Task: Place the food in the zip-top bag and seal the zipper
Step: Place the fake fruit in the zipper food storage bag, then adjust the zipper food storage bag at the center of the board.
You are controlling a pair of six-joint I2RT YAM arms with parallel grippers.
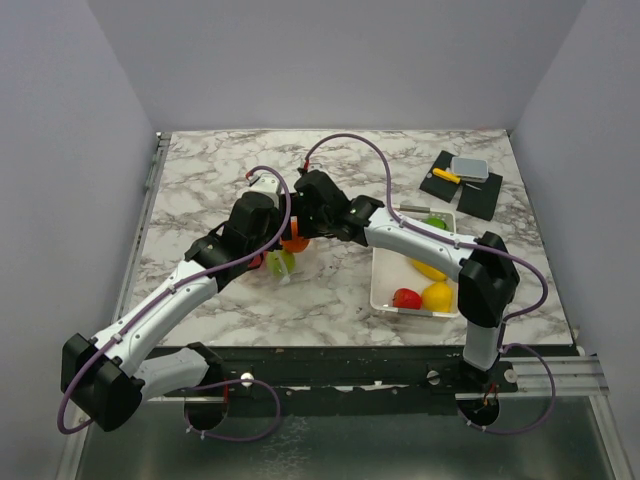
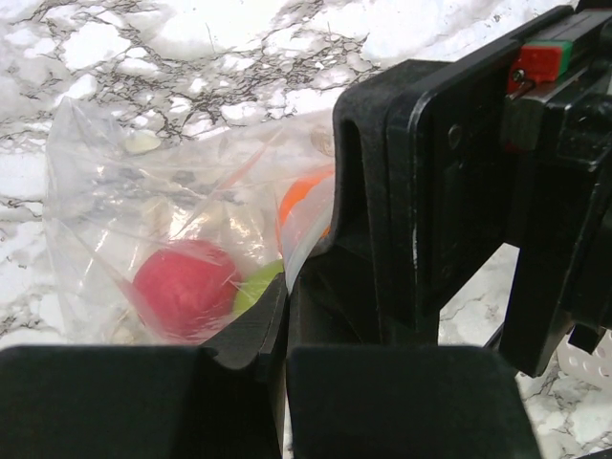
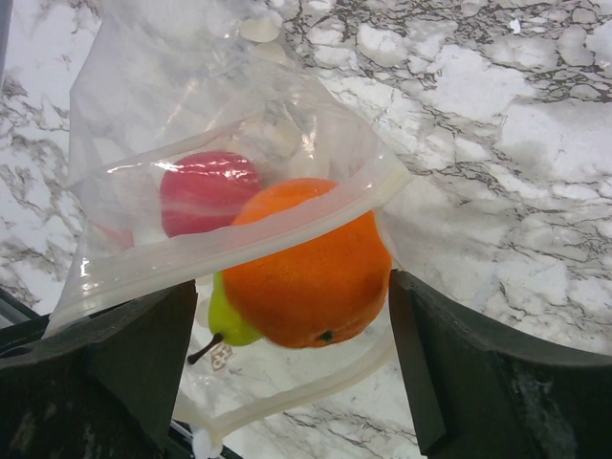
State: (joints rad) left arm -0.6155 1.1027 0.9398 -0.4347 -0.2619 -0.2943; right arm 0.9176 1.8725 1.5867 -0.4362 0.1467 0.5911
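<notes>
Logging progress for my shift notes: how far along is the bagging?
Done: a red fruit and a green pear lie inside the zip-top bag. In hand: the left tool pinches the bag; the right tool, open, straddles the orange at its mouth. Left: the fruits in the white basket, then the open zipper.

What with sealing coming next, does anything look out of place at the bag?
The orange fruit sits lodged in the mouth of the zip-top bag, only partly inside: one strip of the zipper crosses over it and the other sags beneath. The zipper probably cannot close until it drops in.
</notes>
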